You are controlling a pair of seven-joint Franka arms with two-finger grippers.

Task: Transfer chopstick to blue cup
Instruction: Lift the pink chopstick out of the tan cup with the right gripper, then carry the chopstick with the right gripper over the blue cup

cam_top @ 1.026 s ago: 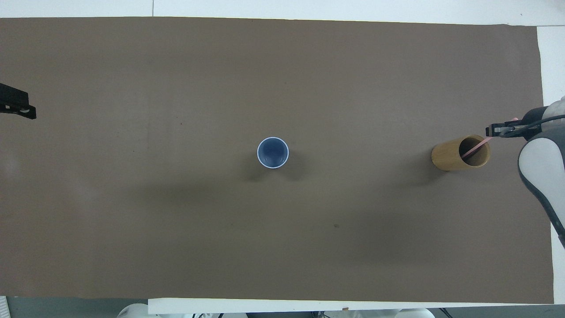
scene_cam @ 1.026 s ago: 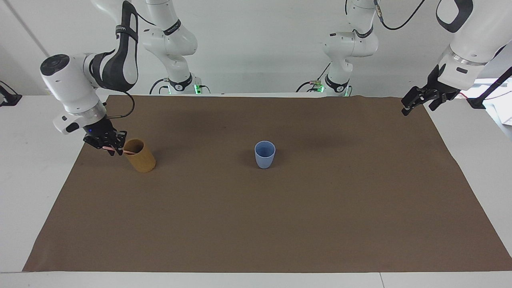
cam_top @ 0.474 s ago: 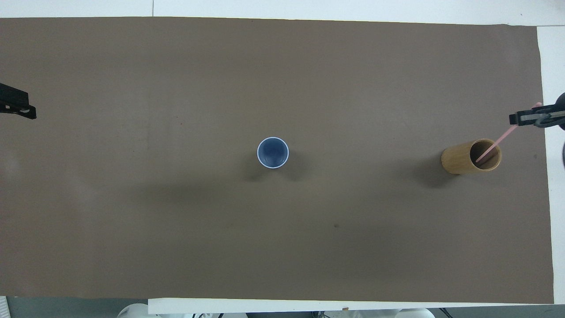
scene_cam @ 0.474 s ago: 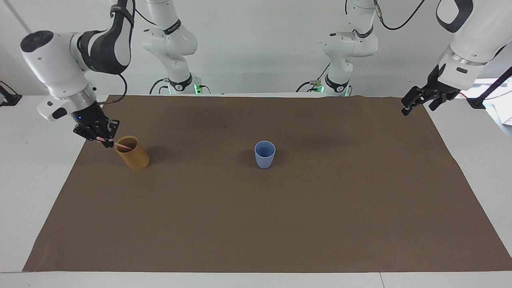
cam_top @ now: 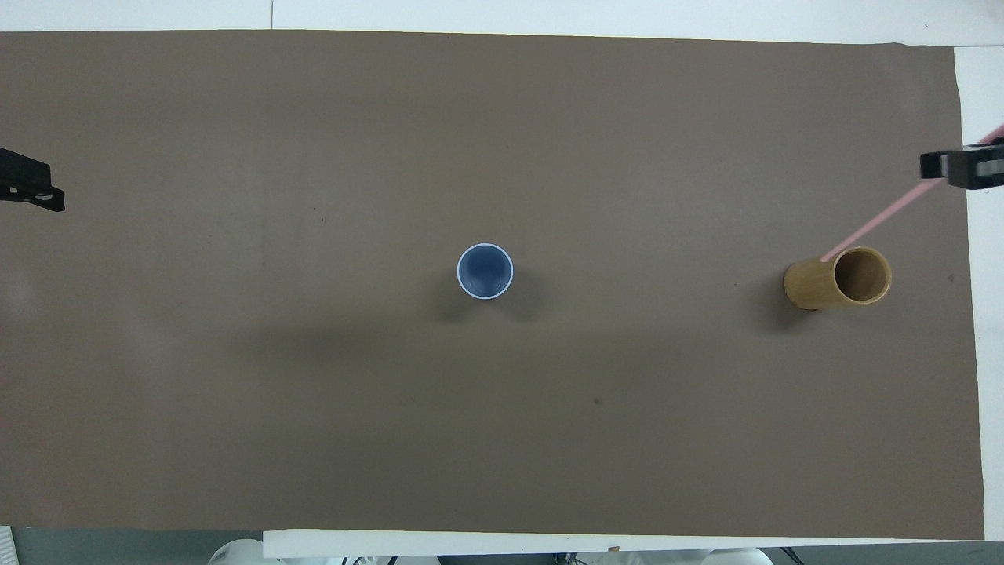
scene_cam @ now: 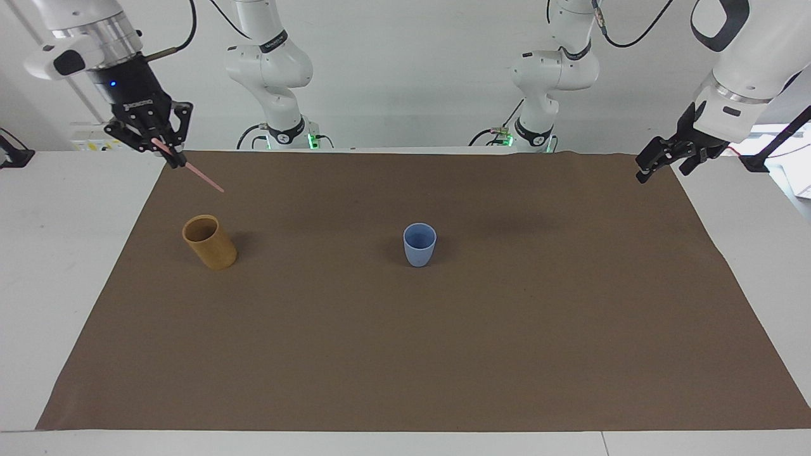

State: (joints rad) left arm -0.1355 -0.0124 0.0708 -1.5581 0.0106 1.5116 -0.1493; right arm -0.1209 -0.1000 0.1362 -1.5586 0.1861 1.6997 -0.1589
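The right claw (scene_cam: 166, 151) is up in the air at the right arm's end of the table, over the edge of the brown mat (scene_cam: 405, 354). Its fingers are pinched shut on the top end of the stick (scene_cam: 196, 174). The stick is thin, straight and pale pink. It hangs slanted from the claw, and its free end points down and in toward the middle of the mat.

Below the claw stands the tan cup (scene_cam: 210, 242). It is a tall round tube, open on top, and it looks empty. The stick's tip is up clear of its rim and touches nothing.

The blue cup (scene_cam: 419, 244) stands upright in the middle of the mat, well apart from the claw, toward the left arm's end from it. It is small, smooth and light blue, wider at the top, with nothing in it. I think the claw must carry the stick sideways over this cup and then lower the tip in. The slant may make the tip catch on the rim.

The left claw (scene_cam: 664, 161) waits over the mat's other edge. It is wide open.
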